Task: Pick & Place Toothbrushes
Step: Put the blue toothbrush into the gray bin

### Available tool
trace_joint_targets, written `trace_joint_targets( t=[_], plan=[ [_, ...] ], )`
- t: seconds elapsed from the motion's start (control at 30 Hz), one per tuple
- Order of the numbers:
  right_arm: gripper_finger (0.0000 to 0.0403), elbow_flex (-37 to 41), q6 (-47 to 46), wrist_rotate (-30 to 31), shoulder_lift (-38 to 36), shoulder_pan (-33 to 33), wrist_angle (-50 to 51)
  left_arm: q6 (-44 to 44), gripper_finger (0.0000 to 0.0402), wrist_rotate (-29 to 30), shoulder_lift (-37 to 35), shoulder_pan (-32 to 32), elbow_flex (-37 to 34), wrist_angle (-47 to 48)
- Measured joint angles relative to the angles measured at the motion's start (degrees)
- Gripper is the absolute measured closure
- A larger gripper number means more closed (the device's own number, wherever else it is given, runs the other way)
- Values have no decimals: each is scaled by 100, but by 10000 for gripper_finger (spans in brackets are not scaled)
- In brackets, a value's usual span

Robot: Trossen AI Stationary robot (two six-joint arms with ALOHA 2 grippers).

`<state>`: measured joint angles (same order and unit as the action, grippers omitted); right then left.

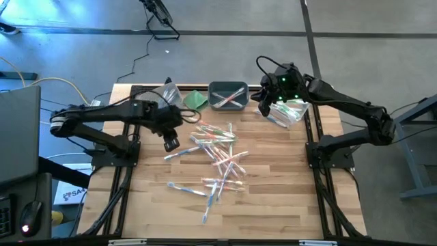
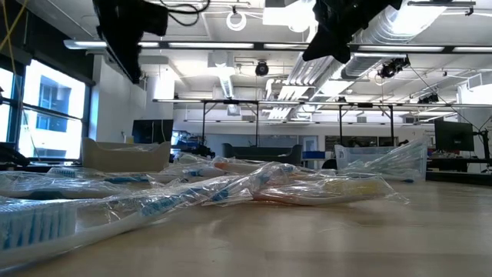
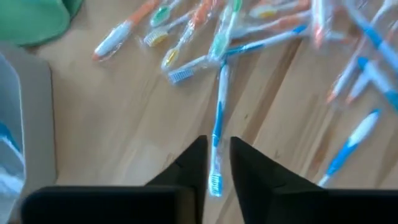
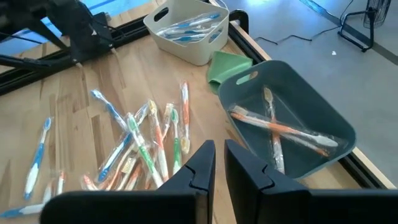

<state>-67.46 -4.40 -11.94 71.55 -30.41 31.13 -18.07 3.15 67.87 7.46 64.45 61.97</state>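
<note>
Left gripper (image 3: 217,163) well above the table's left part, fingers a narrow gap apart with a blue toothbrush (image 3: 217,134) on the table below them. Loose toothbrushes (image 1: 217,160) scattered mid-table. Far side: white bin (image 4: 186,30), green cloth (image 1: 196,100), grey bin (image 1: 228,95). Right gripper (image 4: 219,163) beside the grey bin, fingers nearly together, empty.

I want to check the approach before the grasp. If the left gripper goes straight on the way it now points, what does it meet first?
Most likely the wrapped blue-and-clear plastic toothbrush, lying well below the left gripper's slightly parted fingers.
</note>
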Motion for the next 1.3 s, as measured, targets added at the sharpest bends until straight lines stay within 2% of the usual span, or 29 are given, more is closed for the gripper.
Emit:
trace_joint_targets(
  t=[0.13, 0.23, 0.67, 1.3],
  plan=[
    [376, 0, 4, -1, 0, 8, 27, 217, 293, -184, 481, 0, -7, -83],
    [376, 0, 10, 1, 0, 6, 27, 325, 285, -395, 821, 0, -7, -81],
    [376, 0, 13, 2, 2, 6, 115, 108, 309, -731, 1893, 0, -7, -708],
    [376, 0, 13, 3, 2, 6, 122, 106, 309, -705, 2687, 0, -7, -1278]
  ],
)
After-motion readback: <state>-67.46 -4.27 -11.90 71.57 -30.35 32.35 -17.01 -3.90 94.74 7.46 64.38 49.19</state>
